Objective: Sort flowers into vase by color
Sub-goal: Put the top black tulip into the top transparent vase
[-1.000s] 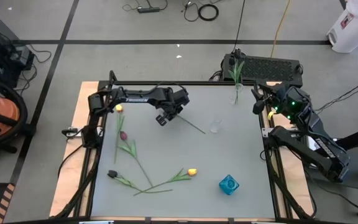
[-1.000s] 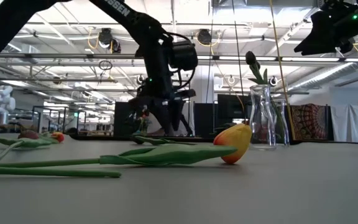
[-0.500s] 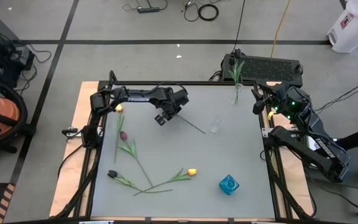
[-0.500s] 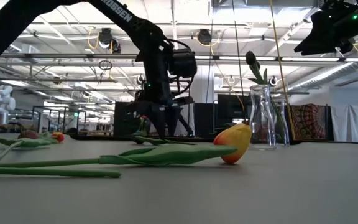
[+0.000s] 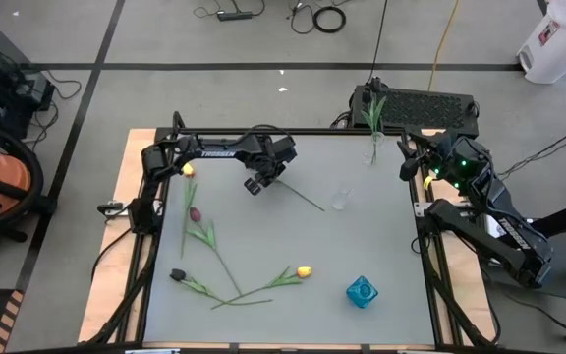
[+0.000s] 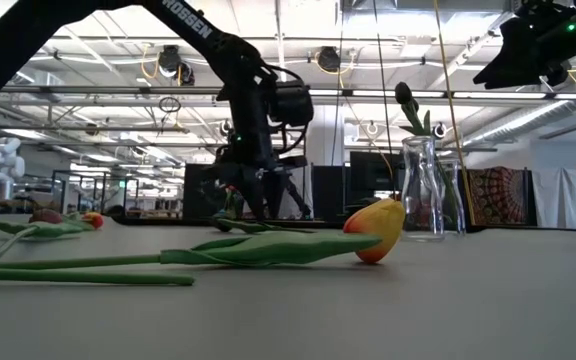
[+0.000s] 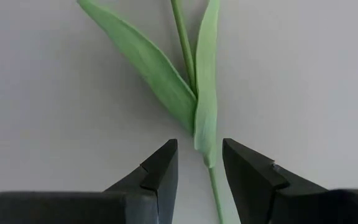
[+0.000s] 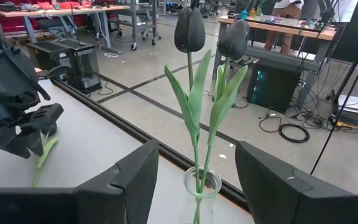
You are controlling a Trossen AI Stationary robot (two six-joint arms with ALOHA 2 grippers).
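A tulip's green stem [image 5: 303,198] lies on the grey table, its head hidden under my left arm. My left gripper [image 7: 199,149] points down over it, open, one finger on each side of its stem and leaf [image 7: 205,106] without touching. My right gripper [image 8: 196,180] waits open at the far right, facing a clear vase [image 5: 371,152] that holds two dark tulips [image 8: 189,28]. Loose on the table's left and near parts lie a yellow tulip [image 5: 188,170], a pinkish red one [image 5: 196,213], a dark one [image 5: 177,274] and another yellow one [image 5: 304,271].
A small clear glass [image 5: 340,200] stands right of the stem's end. A blue vase [image 5: 362,291] stands near the front right. The table's black frame [image 5: 293,133] runs along the far edge. The middle of the table has free room.
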